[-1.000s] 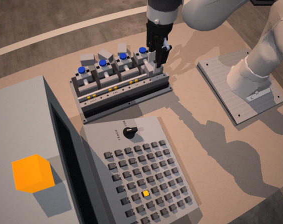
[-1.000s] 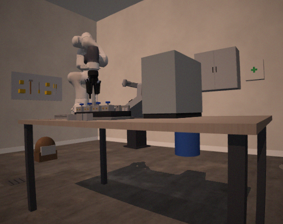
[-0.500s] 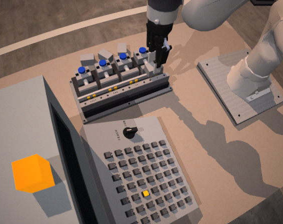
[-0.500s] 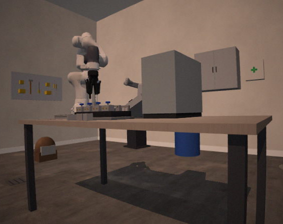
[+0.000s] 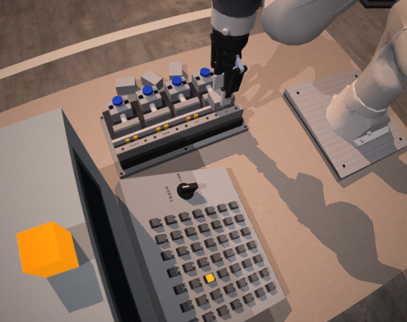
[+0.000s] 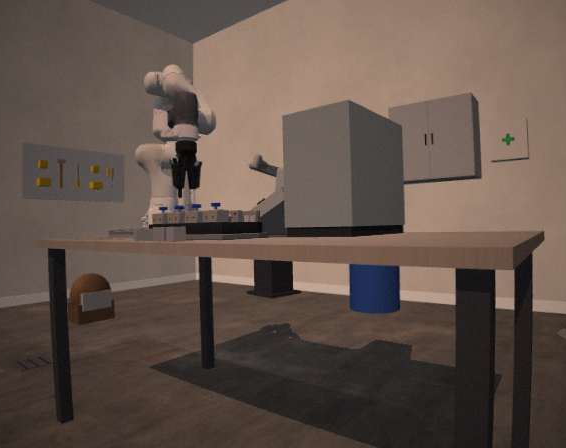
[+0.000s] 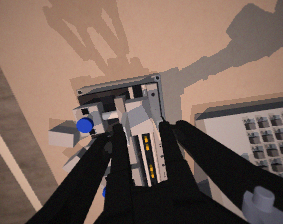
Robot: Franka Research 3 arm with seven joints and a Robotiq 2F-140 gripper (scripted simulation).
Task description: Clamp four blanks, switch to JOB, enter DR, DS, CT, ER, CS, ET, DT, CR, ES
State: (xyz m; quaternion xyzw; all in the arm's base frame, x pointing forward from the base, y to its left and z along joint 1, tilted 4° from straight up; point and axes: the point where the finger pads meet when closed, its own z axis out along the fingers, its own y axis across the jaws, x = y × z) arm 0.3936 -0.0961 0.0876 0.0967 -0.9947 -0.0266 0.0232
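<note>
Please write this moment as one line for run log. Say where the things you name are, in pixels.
gripper (image 5: pixel 222 90) (image 6: pixel 185 193) (image 7: pixel 139 116): shut on block (image 5: pixel 215 101) (image 7: pixel 139 116), at end station | other three blocks (image 5: pixel 125 85) (image 6: pixel 175 233) (image 7: pixel 62 136): off vises | lamp (image 5: pixel 39 248): lit

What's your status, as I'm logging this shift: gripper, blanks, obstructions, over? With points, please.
Gripper (image 5: pixel 223 93) (image 6: pixel 187 191) (image 7: pixel 139 116) shut on one blank (image 5: pixel 215 101) (image 7: pixel 140 113) at the end station. Three other blanks (image 5: pixel 126 85) (image 6: pixel 175 234) (image 7: pixel 62 137) off the rails. No obstruction seen.

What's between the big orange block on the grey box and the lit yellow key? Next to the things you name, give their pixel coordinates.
From the top view: the box's black recess (image 5: pixel 101 233), the grey panel (image 5: pixel 133 187) and unlit keys (image 5: pixel 195 283).
</note>
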